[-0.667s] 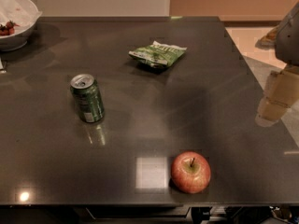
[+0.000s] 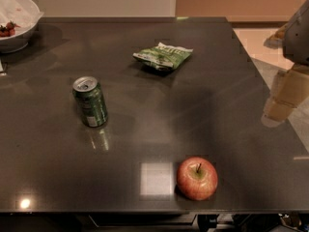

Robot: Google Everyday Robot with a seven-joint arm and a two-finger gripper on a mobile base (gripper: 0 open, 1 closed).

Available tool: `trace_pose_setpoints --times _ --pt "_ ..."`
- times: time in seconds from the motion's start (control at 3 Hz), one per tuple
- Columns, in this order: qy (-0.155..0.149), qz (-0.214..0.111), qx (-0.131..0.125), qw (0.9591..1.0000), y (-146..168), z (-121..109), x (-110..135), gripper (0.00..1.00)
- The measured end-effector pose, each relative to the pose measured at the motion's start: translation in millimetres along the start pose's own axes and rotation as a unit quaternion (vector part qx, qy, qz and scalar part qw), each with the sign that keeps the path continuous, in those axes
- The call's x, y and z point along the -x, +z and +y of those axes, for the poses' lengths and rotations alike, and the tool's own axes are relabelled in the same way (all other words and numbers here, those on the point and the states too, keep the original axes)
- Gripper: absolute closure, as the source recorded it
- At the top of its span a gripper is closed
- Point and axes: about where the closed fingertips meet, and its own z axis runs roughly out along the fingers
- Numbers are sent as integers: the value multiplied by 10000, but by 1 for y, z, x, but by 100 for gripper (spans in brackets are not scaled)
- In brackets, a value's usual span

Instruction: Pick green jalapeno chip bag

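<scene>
1. The beige gripper (image 2: 286, 94) hangs off the dark table's (image 2: 145, 129) right edge, almost where it was 0.7 s ago; open or closed, I cannot tell.
2. The crinkled green-and-white jalapeno chip bag (image 2: 163, 56) lies flat, far centre, untouched and well apart: the reach has barely begun.
3. The white bowl (image 2: 17, 41), far left, holds small red pieces (image 2: 7, 29).

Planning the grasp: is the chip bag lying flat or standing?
Lying flat: the chip bag rests broad side up on the table. The gripper hangs past the table's right edge.
</scene>
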Motion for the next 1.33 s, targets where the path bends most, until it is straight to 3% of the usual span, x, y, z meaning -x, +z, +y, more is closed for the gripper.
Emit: trace_pose_setpoints --times 0.67,1.33 --pt "95 -720 -133 9973 39 -62 25 0" --pt "139 -1045 -174 9943 101 -135 81 0"
